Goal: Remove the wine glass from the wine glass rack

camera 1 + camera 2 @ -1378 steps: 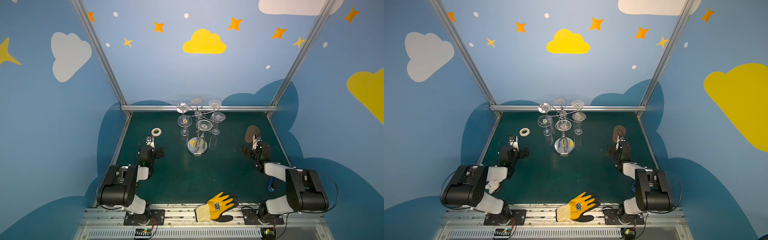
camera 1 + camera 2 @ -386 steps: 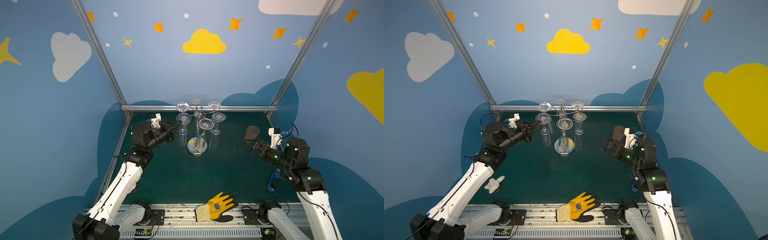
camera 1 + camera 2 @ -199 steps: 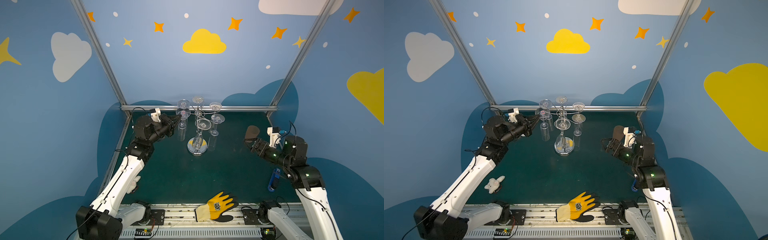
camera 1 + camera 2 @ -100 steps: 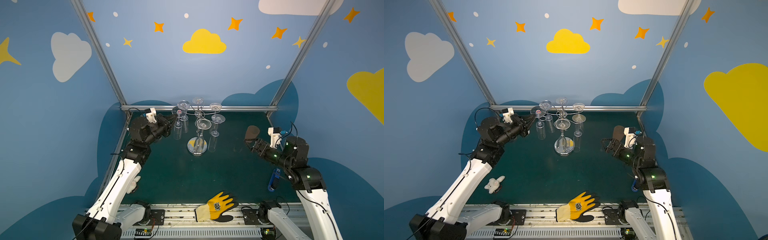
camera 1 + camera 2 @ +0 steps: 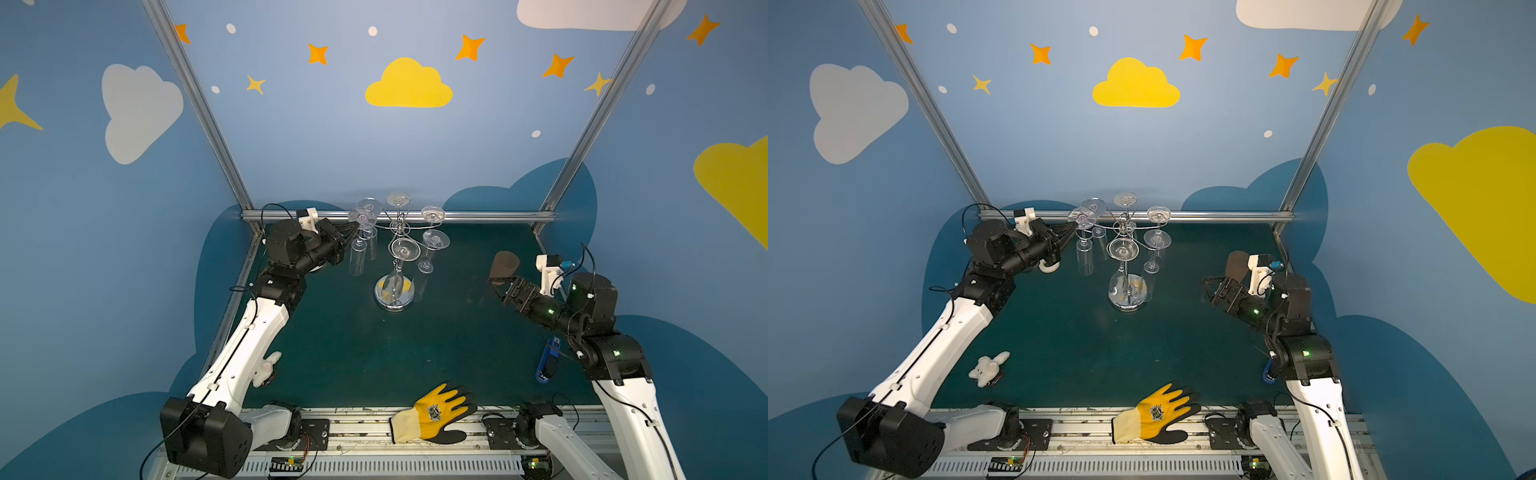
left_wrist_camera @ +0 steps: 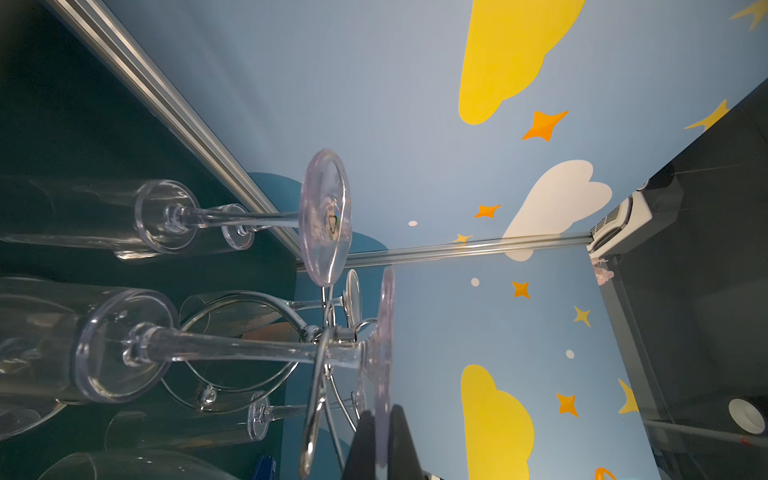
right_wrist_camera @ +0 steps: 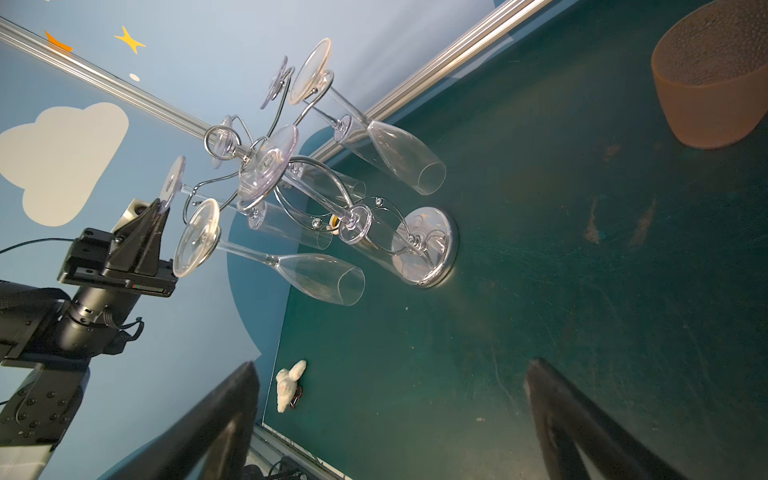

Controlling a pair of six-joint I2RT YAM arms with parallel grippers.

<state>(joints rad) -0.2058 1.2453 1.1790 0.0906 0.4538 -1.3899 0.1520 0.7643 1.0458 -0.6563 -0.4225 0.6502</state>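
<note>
My left jaws are shut flat on the rim of the foot of one wine glass (image 5: 360, 216), upper left of centre in both top views; the left wrist view shows the clear disc edge-on between the two black tips. That glass hangs bowl-down at the left side of the wine glass rack (image 5: 392, 308), whose mirrored base stands on the table (image 5: 374, 357) at centre frame. The stem appears to cross a chrome curl of the rack, so I judge the glass not yet free of its arm, though I cannot tell this for certain. My right jaws stand wide open and hold nothing, hovering at the right of the frame near a brown cup (image 5: 503, 266) and well apart from the rack. Risks noted. The hold is a thin pinch on the edge of a smooth clear disc, with the whole bowl hanging below it; a sharp move could let the glass pivot or slip out, and nothing is under the bowl to catch it. A pull out of line with the curl's opening would drag the stem against the wire and could tip the rack with its other glasses. The neighbouring glass (image 5: 370, 205) hangs just beside the held one; a sideways swing could knock them together.
</note>
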